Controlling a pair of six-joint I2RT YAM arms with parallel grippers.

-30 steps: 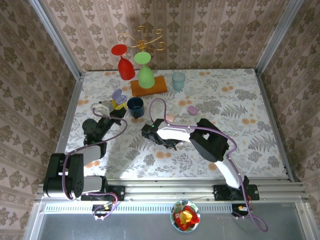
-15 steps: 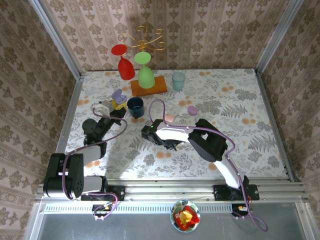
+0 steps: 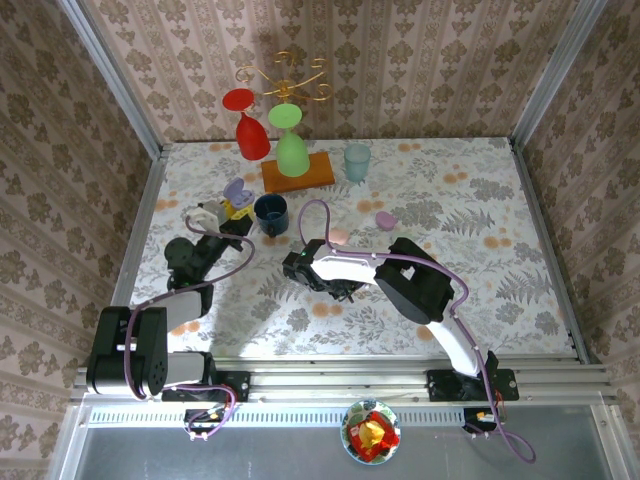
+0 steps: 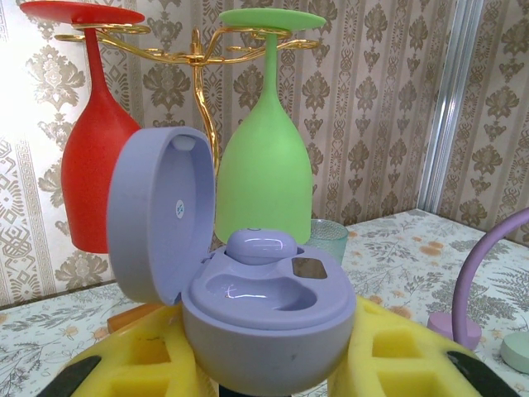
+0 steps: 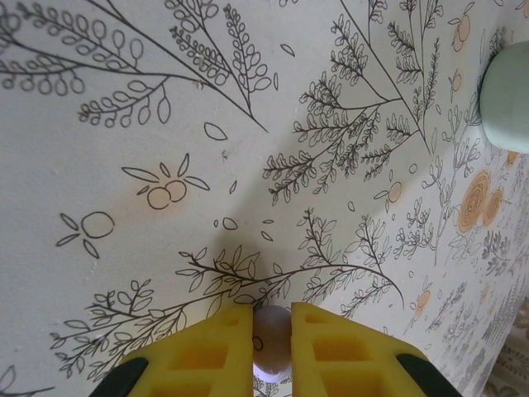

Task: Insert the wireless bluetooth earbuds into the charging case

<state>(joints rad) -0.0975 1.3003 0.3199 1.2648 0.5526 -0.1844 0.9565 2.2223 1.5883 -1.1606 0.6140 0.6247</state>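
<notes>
Your right claw (image 5: 271, 316): yellow pads pinched narrow on a tiny glossy pinkish-white earbud (image 5: 270, 343) held between them, low against the floral-print table (image 5: 165, 124); contact with it cannot be told. Far ahead, to the claw's right: a rounded mint-green case (image 5: 508, 95).

Your left claw (image 4: 269, 376): clamped around the base of an open lilac pebble-shaped charging case (image 4: 273, 322), its lid (image 4: 153, 223) swung up on the claw's left. One lilac earbud (image 4: 260, 246) sits in the far well. Beyond the case: a green plastic wine glass (image 4: 264, 174), with a red plastic wine glass (image 4: 91, 174) to its left, both inverted on a gold wire rack (image 4: 197, 66).
</notes>
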